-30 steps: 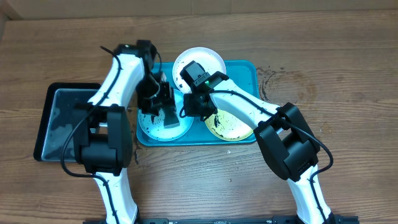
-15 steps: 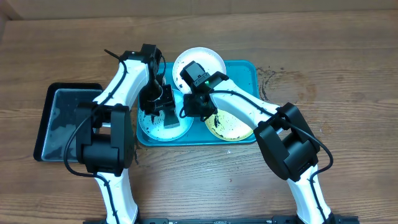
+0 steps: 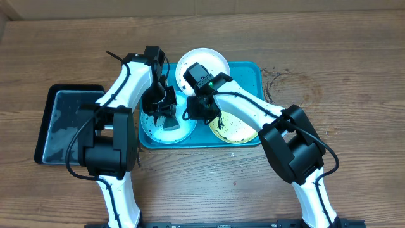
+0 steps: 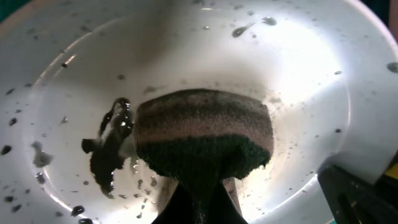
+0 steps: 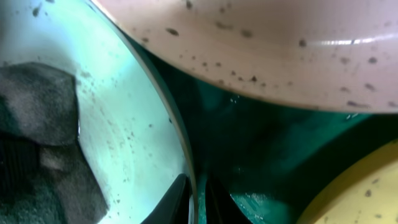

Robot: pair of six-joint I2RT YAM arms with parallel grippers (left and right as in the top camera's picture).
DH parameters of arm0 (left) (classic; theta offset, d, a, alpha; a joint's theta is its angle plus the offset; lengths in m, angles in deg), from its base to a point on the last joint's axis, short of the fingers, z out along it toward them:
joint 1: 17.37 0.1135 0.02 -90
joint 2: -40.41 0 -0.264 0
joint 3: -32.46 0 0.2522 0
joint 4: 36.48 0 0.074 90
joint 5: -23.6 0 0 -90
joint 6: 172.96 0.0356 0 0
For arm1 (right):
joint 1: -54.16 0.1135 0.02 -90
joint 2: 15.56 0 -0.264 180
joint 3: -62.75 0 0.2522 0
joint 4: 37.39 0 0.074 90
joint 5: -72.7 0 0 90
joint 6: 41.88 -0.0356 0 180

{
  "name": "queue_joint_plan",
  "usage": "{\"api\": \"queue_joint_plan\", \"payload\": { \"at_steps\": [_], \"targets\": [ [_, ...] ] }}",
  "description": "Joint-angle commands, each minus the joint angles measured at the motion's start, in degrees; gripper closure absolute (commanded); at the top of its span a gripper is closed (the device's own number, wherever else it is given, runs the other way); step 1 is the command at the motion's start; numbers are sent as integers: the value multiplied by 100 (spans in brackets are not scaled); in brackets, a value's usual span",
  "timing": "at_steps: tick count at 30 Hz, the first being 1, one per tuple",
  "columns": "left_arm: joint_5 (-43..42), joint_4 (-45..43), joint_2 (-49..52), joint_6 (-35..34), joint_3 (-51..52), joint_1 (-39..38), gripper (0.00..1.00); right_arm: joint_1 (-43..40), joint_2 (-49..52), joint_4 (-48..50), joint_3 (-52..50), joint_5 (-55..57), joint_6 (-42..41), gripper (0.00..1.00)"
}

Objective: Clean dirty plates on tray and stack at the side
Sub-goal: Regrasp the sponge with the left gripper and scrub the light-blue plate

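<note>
Three plates lie on the turquoise tray [image 3: 250, 71]: a white plate [image 3: 205, 60] at the back, a teal-rimmed plate [image 3: 150, 130] at the left and a yellow-green plate [image 3: 239, 130] at the right. My left gripper [image 3: 166, 117] is shut on a dark sponge [image 4: 205, 134] that presses into the teal-rimmed plate [image 4: 311, 74] beside a black smear [image 4: 107, 152]. My right gripper [image 5: 196, 193] is shut on that plate's rim [image 5: 180, 149], one finger inside and one outside. In the right wrist view the white plate [image 5: 267, 50] overhangs above, and the yellow-green plate [image 5: 364, 186] shows at the lower right.
A smaller black tray [image 3: 63, 123] lies left of the turquoise one. Dark specks dot the wooden table [image 3: 278, 79] right of the tray's back corner. The left arm reaches over the tray's left half, the right arm over its right half.
My left gripper has shut on the sponge and shifted slightly right over the teal-rimmed plate. The right gripper has kept its hold on the rim.
</note>
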Motion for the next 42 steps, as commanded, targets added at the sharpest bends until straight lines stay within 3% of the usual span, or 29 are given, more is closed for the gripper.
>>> {"api": "queue_joint_plan", "payload": {
  "at_steps": [1,9,14,21,25,32,39,42],
  "targets": [
    [391,-7,-35,-2,140,4,96,7,160,-133,-15,195,35,88],
    [1097,-170,-35,0,431,4,96,7,160,-157,-15,192,31,88],
    [2210,63,-35,-7,431,22,96,7,162,-157,-15,199,33,88],
    [2236,197,-37,-26,315,20,96,7,162,-151,-15,256,31,91],
    [1727,232,-37,-20,120,17,96,7,162,-144,-15,254,31,92],
    [-1126,-372,-35,710,52,-2,96,7,162,-157,-15,227,7,92],
    [-1248,-667,-35,393,55,-136,96,7,162,-157,-15,184,9,92],
    [-929,-715,-35,387,57,-186,96,7,162,-155,-15,186,11,92]
  ]
}}
